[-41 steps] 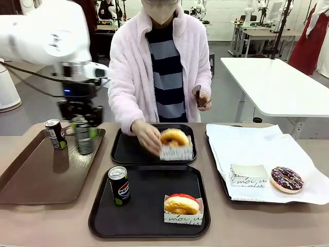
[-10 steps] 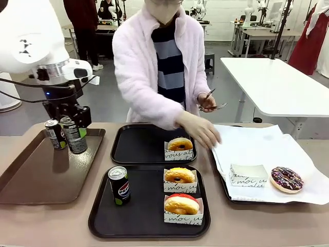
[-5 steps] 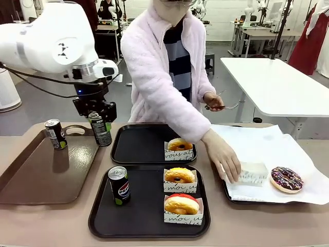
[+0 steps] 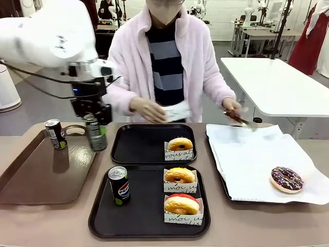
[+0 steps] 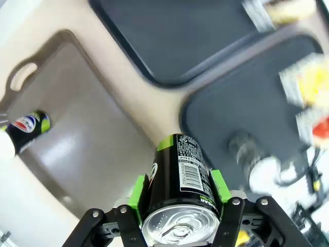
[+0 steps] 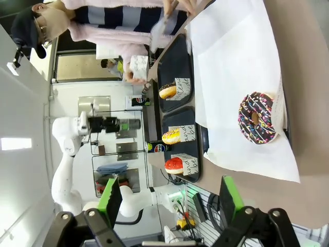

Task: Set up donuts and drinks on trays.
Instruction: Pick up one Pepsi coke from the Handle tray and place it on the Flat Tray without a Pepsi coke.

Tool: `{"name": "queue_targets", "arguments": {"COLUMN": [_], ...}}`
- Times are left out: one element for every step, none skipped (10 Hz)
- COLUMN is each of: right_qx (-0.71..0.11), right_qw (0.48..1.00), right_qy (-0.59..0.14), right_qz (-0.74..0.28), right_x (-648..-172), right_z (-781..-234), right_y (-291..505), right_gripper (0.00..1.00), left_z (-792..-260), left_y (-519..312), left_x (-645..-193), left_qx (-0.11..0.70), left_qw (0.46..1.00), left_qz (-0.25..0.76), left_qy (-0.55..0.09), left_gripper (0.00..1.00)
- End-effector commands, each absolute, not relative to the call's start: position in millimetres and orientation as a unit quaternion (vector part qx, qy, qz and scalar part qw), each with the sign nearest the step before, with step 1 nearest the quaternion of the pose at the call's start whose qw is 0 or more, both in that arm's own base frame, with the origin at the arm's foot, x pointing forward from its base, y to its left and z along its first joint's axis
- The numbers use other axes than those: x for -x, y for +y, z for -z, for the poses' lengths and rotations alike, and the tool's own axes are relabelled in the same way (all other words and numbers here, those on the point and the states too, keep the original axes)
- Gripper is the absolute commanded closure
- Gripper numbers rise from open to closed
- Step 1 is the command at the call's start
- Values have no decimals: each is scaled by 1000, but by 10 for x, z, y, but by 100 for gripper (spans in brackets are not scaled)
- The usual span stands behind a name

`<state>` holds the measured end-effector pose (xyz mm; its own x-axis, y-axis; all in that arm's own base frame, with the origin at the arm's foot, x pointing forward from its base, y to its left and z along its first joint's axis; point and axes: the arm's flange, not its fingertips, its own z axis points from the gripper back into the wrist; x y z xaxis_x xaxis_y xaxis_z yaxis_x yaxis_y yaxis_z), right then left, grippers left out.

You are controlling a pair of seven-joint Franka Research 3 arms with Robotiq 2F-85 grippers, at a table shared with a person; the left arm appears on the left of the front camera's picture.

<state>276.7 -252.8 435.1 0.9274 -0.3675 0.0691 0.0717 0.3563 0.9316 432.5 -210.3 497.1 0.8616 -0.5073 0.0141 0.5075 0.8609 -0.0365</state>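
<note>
Person's hand has risen with a white paper sleeve beyond the far black plastic tray; left claw clamps a slim black soda can just left of it.

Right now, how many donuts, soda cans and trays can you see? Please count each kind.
Donuts: 4
Soda cans: 3, one in the left claw
Black trays: 2
Brown tray: 1
Paper-lined tray: 1
Total: 11
</note>
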Motion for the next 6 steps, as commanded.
{"name": "queue_targets", "arguments": {"right_qx": [-558,-558,-558,-558,-558,-558], "right_qw": [807,807,807,807,807,807], "right_qy": [-142,-142,-142,-142,-142,-142], "right_qz": [132,132,132,132,132,132], "right_x": [-2771,-2771,-2771,-2771,-2771,-2771], "right_z": [-4362,-4362,-4362,-4362,-4362,-4362], "right_y": [-2534,-2534,-2534,-2534,-2534,-2534], "right_gripper": [0,0,0,0,0,0], "left_z": [-5363,-5332,-5313,-5308,-5294,-5318], "left_y": [-1579,-1588,-1638,-1659,-1643,-1654], "left_x": [-3508,-3366,-3446,-3488,-3432,-3461], "left_qx": [27,14,7,11,13,11], "left_qw": [940,936,937,938,939,939], "left_qz": [338,346,346,346,341,340], "left_qy": [-45,-56,-39,-37,-45,-46], "left_gripper": [41,41,41,41,41,41]}}
